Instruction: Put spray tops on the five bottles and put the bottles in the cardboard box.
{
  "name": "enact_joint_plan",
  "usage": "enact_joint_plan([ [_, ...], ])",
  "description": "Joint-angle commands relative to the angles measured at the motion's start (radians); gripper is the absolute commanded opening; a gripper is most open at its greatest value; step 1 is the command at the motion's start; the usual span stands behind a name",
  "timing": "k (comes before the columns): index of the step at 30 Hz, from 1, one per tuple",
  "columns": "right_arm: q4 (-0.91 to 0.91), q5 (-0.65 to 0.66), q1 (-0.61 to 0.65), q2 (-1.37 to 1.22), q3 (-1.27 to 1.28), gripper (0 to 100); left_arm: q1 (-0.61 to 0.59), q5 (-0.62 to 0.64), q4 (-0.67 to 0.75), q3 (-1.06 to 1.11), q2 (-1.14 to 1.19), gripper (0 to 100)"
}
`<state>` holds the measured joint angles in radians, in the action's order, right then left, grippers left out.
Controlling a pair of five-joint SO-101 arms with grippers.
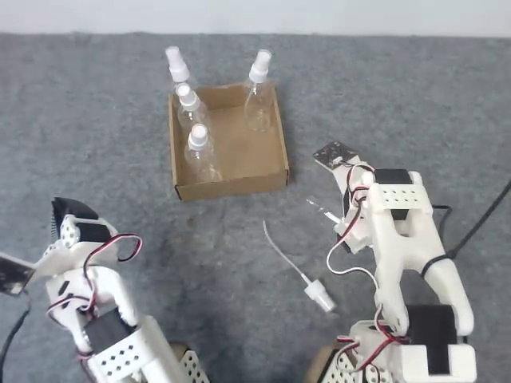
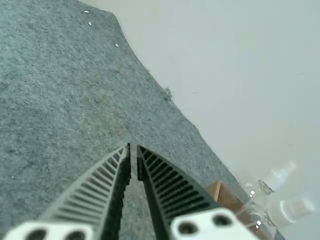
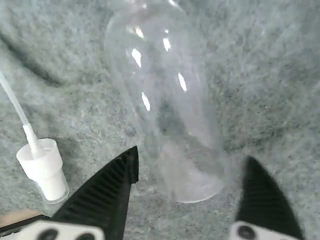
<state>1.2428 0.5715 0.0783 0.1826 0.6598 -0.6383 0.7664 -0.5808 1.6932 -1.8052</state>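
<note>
Right wrist view: the right hand point(image 3: 190, 156) is open, its black jaws either side of the base of a clear, rounded plastic bottle point(image 3: 165, 100) lying on the fuzzy grey worktop point(image 3: 270, 75). A white spray top point(image 3: 42, 172) with a thin tube lies just beside it. The left hand point(image 2: 133, 162) is closed, its ribbed fingers together. Capped bottles point(image 1: 198, 152) stand in the square cardboard box point(image 1: 231, 182).
</note>
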Motion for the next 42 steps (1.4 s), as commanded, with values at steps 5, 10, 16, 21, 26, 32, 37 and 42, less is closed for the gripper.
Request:
enact_joint_plan([
  [5,-0.010,-0.011,0.005,0.016,-0.015,33.9,-0.002,-0.009,0.028,-0.008,-0.021,2],
  [10,0.007,-0.009,0.059,0.016,-0.026,33.8,-0.002,-0.040,0.028,-0.008,-0.021,2],
  [16,0.107,-0.009,0.074,0.016,-0.146,33.6,-0.002,-0.040,0.028,-0.008,-0.021,2],
  [21,0.108,-0.009,0.104,0.004,-0.204,33.6,-0.002,-0.040,0.028,-0.008,-0.021,2],
  [26,0.104,-0.009,0.136,0.004,-0.233,33.6,-0.002,-0.040,0.028,-0.008,-0.021,2],
  [32,0.104,-0.009,0.137,0.002,-0.292,33.6,-0.002,-0.040,0.028,-0.008,-0.021,2],
  [37,0.101,0.063,0.137,0.002,-0.299,33.6,-0.002,-0.040,0.028,-0.008,-0.021,2],
  [42,0.090,0.074,0.139,0.002,-0.298,33.6,-0.002,-0.040,0.028,-0.008,-0.021,2],
])
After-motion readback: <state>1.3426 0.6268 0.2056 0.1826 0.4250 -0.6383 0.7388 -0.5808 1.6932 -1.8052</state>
